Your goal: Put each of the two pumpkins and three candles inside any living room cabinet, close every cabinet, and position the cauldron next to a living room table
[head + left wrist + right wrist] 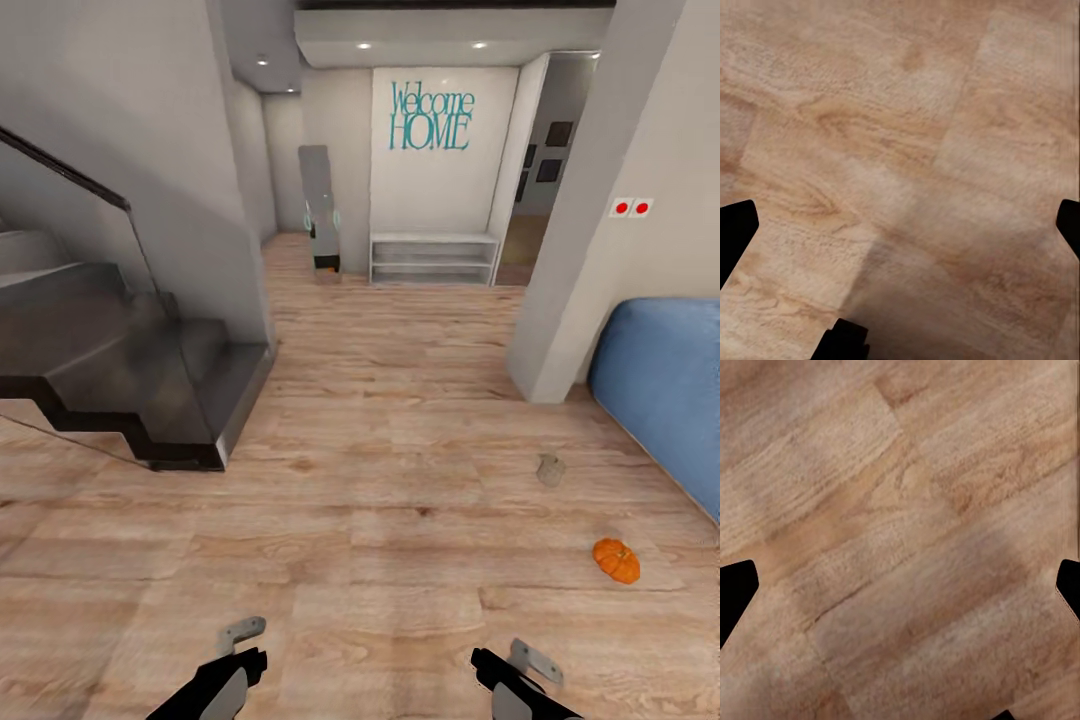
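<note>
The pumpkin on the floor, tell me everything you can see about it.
The pumpkin is small, bright orange and ribbed, with darker grooves running over its rounded body. It appears tipped on its side rather than upright, though any stem is too small to make out. It lies on the pale wood floor, ahead and to the right of the right gripper, near the blue cushioned seat. Nothing touches it but the floor; a small greyish object sits apart from it, farther away.
</note>
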